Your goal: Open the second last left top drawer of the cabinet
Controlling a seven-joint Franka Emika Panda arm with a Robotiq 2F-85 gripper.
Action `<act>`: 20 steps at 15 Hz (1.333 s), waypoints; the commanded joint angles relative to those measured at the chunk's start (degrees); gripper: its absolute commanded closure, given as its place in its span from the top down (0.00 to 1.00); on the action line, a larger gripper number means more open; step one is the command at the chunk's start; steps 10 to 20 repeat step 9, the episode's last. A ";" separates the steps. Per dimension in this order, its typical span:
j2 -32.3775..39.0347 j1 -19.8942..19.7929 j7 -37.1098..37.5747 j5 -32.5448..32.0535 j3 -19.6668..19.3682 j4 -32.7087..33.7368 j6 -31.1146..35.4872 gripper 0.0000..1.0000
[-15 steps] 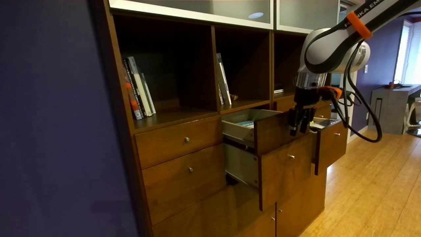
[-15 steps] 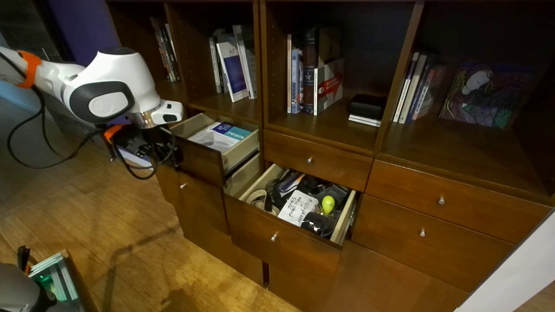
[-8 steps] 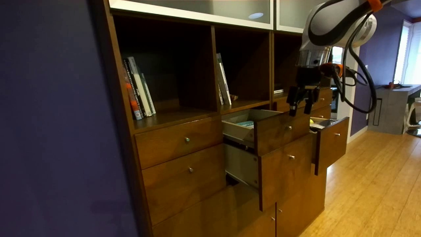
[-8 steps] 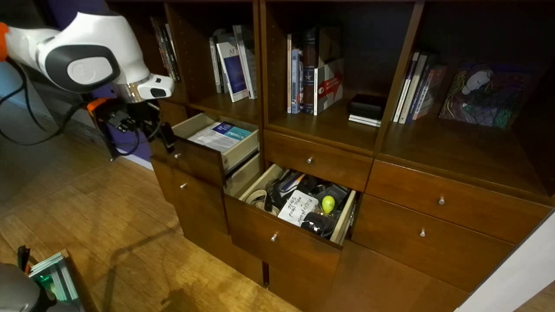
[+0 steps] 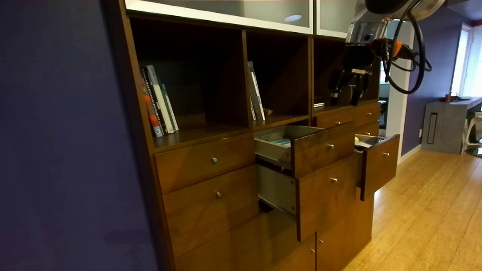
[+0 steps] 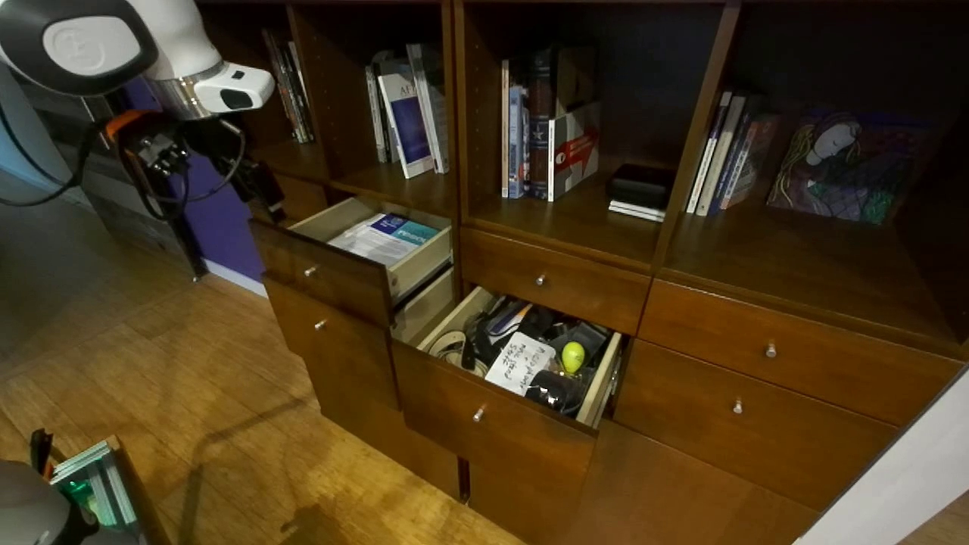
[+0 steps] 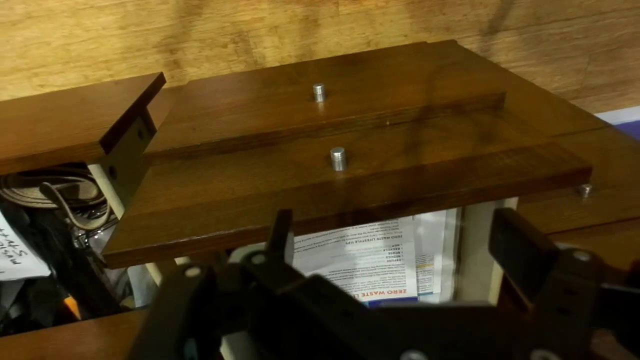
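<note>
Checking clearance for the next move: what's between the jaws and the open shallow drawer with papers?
Only air: in an exterior view a bare gap separates the open jaws from the drawer, and the wrist view shows its papers beyond the jaws.

The smooth white arm point(image 6: 179, 36) has a dark grey panel point(image 6: 23, 38) around a pale oval cap point(image 6: 92, 45), a silvery metal collar point(image 6: 180, 95) and a white block point(image 6: 215, 92). Black cables point(image 5: 420, 49) loop beside an orange band point(image 5: 397, 49). The gripper point(image 5: 345, 98) is black, dotted with round pale screw heads point(image 7: 581, 255).

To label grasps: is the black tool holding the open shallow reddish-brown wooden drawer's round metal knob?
No, in the wrist view the knob stands clear of the open tool.
</note>
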 commanded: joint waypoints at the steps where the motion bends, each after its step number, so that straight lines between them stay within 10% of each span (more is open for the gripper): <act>1: -3.82 -0.69 1.20 -0.41 -0.25 0.17 -3.68 1.00; 20: -1.97 -0.41 0.30 0.00 -0.32 0.35 -2.49 1.00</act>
